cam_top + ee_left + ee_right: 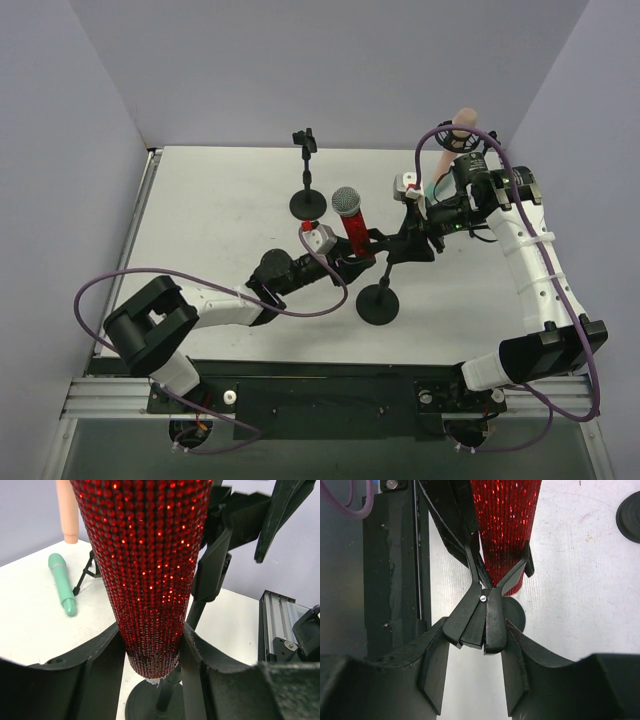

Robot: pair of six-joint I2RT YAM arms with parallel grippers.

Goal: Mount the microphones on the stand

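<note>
Left gripper [152, 652] clamps the glittery red stick microphone [150, 555] by its tail; at its three o'clock, right gripper [472, 647] pinches the black stand clip [482, 612], whose prongs straddle the red body.

1. Microphones: 3. These are the red glitter microphone [352, 222], the peach-pink microphone [462, 128] and the mint green microphone [62, 582].
2. Round-base stands: 2 in plain view, the far stand [307, 205] and the near stand [378, 305]. Black legs [84, 577] show below the peach-pink microphone. They are mostly hidden, so they are not counted as a stand.
3. Spring clips: 2, the far clip [305, 138] and the near clip [487, 615].
4. Arms: 2, the left arm [215, 302] and the right arm [525, 257].
5. Grippers: 2, the left gripper [150, 640] and the right gripper [472, 635].
6. Purple cables: 2, the left cable [150, 269] and the right cable [597, 380].
7. Table [220, 200]: 1.
</note>
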